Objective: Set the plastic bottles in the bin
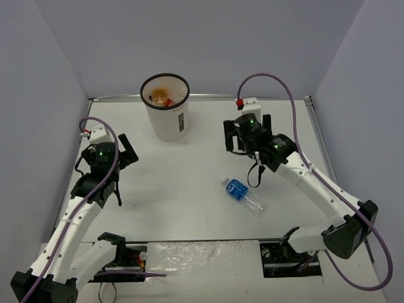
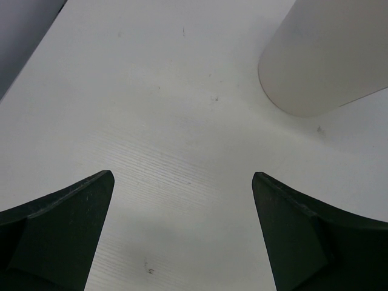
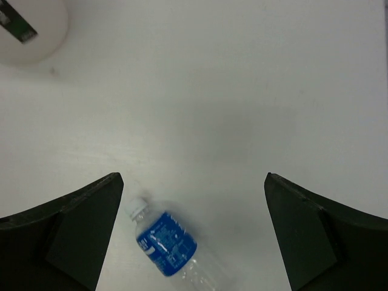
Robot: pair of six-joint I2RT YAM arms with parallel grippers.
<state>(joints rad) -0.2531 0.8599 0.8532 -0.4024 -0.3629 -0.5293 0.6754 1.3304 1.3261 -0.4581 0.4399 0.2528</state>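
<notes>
The white bin (image 1: 169,120) with a black rim stands at the back of the table. An orange-filled bottle (image 1: 159,96) and something red show inside it; the rest of its contents are hidden. A blue-labelled clear bottle (image 1: 243,194) lies on its side in the middle of the table. In the right wrist view the bottle (image 3: 167,242) lies low between the fingers, cap toward the left finger. My right gripper (image 3: 194,176) is open and empty, held above the table beyond the bottle (image 1: 247,130). My left gripper (image 2: 182,176) is open and empty, left of the bin (image 2: 321,60).
Grey walls close in the table on the left, back and right. The bin's dark label (image 3: 15,21) shows at the top left of the right wrist view. A clear plastic sheet (image 1: 189,255) and the arm mounts lie along the near edge.
</notes>
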